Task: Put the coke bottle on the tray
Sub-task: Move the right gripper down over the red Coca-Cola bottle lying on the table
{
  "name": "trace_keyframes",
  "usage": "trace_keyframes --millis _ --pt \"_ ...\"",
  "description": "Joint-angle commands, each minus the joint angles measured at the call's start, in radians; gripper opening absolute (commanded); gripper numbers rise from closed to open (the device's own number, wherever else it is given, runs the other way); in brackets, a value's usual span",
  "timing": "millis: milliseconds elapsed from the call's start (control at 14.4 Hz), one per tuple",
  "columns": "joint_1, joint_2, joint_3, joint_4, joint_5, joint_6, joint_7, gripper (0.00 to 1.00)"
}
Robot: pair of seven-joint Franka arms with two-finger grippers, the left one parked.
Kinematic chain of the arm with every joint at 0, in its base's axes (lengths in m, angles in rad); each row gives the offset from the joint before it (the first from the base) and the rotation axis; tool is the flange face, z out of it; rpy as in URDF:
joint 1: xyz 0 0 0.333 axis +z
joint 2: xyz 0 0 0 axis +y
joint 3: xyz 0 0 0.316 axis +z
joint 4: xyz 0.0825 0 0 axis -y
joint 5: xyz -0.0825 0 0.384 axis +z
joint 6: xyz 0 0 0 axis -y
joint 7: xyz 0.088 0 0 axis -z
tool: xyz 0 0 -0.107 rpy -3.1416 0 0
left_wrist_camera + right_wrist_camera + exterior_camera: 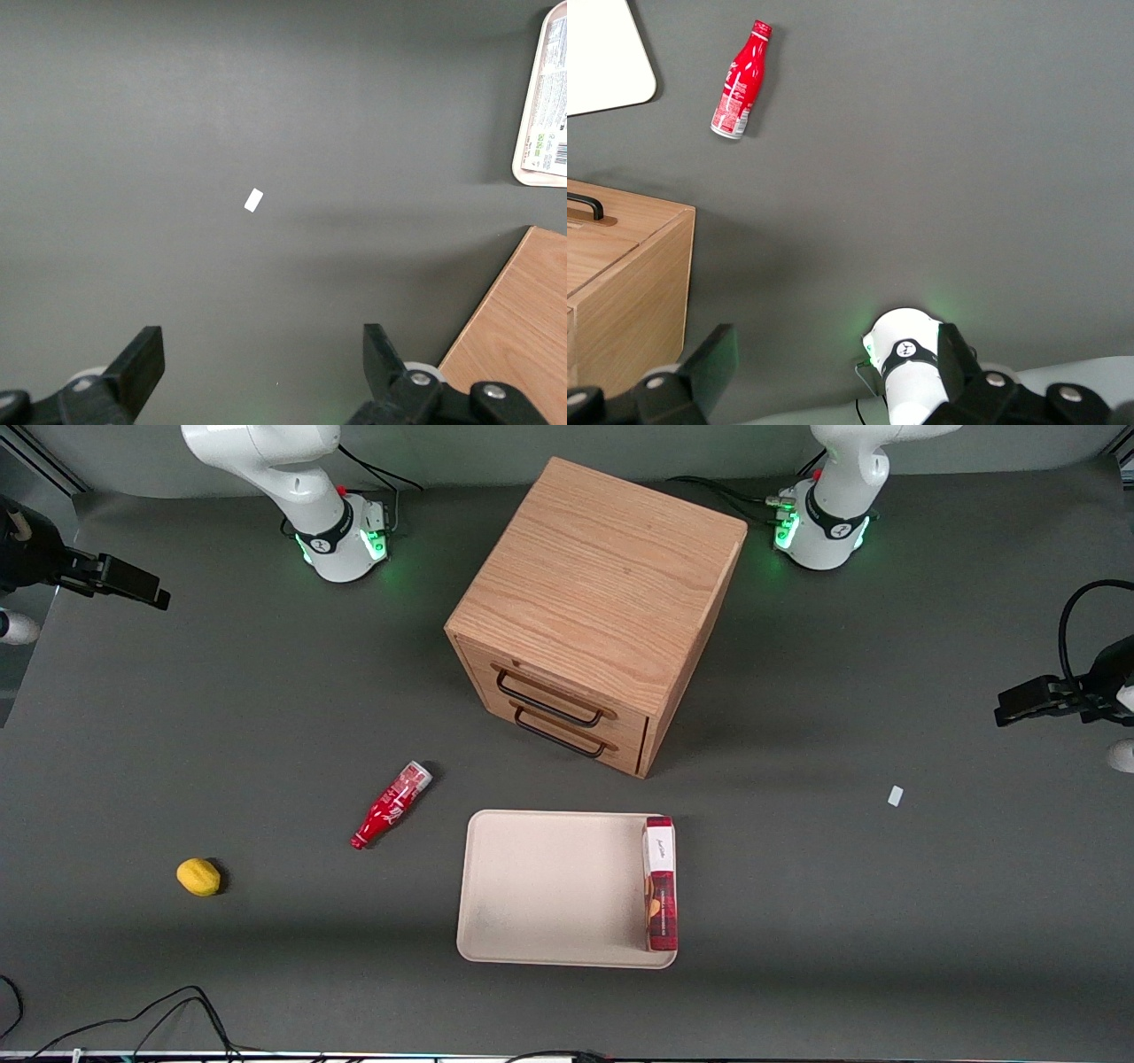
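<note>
The coke bottle [391, 806] lies on its side on the grey table, beside the tray [549, 886] toward the working arm's end, not touching it. Its red cap points toward the front camera and its silver base toward the cabinet. In the right wrist view the bottle [740, 81] shows next to a corner of the tray [602, 53]. My right gripper [834, 341] hangs high above the table near its own arm's base, far from the bottle. It is open and empty.
A flat red-and-white box [661, 886] lies in the tray along the edge toward the parked arm. A wooden two-drawer cabinet [602, 602] stands farther from the front camera than the tray. A yellow lemon [198, 876] and a white paper scrap [895, 795] lie on the table.
</note>
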Motion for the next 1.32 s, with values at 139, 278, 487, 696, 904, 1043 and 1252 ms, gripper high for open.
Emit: trace_keyframes --millis 139,278,487,696,904,1043,1252 --pt "0.004 0.012 -0.004 0.021 0.030 -0.005 0.028 1.00" --pt "0.007 0.025 -0.002 0.030 0.029 -0.003 0.030 1.00" --pt "0.025 0.057 0.017 0.035 0.030 0.041 0.040 1.00" --pt "0.022 0.167 0.132 0.030 0.036 0.168 0.256 1.00" --pt "0.022 0.328 0.186 0.023 0.036 0.260 0.459 1.00" --pt "0.022 0.417 0.196 -0.012 0.036 0.352 0.589 1.00" --pt "0.022 0.465 0.196 -0.159 0.026 0.533 0.701 1.00"
